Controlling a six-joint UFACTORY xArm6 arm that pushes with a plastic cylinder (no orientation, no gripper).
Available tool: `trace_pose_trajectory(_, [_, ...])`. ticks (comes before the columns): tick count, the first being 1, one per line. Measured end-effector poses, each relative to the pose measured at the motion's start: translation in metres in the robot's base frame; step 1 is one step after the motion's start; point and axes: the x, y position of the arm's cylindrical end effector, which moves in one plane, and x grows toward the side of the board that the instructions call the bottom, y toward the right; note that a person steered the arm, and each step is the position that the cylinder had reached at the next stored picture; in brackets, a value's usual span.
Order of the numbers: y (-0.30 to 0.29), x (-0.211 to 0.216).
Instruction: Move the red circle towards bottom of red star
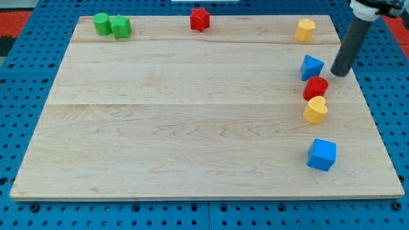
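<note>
The red circle (316, 87) lies near the board's right side, touching a yellow heart-shaped block (315, 110) just below it and close under a blue triangle-like block (312, 66). The red star (200, 19) sits at the view's top, centre, far to the left of the circle. My tip (337, 73) is at the end of the dark rod, just up and to the right of the red circle and right of the blue triangle-like block, not touching either.
Two green blocks (111, 25) sit together at the top left. A yellow block (305, 30) is at the top right. A blue cube (321, 154) lies at the lower right. The wooden board (192, 115) rests on a blue pegboard.
</note>
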Motion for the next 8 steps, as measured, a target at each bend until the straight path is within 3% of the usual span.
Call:
trace_pose_trajectory(1, [0.000, 0.038])
trace_pose_trajectory(4, [-0.116, 0.041])
trace_pose_trajectory(8, [-0.103, 0.008])
